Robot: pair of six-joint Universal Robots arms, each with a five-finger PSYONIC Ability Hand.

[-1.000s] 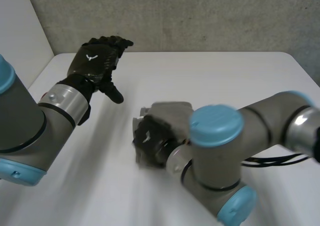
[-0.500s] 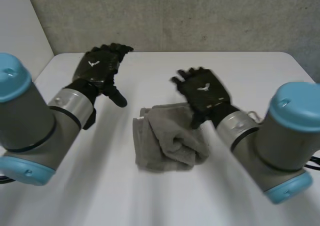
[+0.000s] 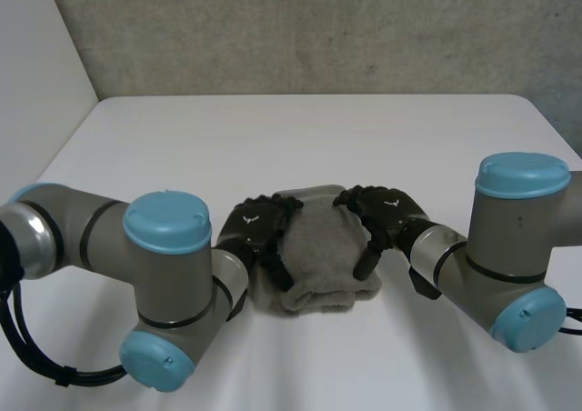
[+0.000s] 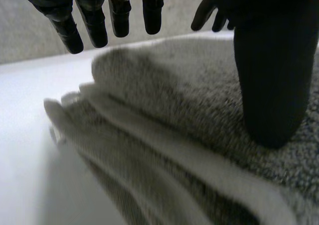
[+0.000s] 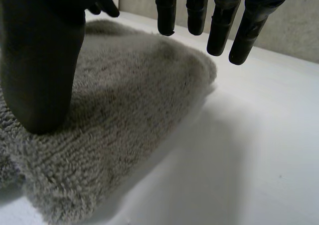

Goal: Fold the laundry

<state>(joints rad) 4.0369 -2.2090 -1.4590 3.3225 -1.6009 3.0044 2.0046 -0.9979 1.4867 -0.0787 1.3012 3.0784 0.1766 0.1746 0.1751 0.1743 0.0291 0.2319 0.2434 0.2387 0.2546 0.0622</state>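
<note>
Both side edges of the folded grey terry towel [image 3: 320, 247], mid white bench [image 3: 364, 138], are flanked by the black left hand [image 3: 259, 229] and right hand [image 3: 386, 213], unclenched, nothing grasped; equal downward pressure should be applied.

I log left arm [image 3: 168, 288] and right arm [image 3: 514, 247] folded inward on the near side, left hand [image 3: 257, 229] and right hand [image 3: 384, 213] facing each other, fingers straight, thumbs angled down.

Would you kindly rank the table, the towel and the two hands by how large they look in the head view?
1. table
2. towel
3. left hand and right hand: they look about alike, so I leave them unranked.
</note>
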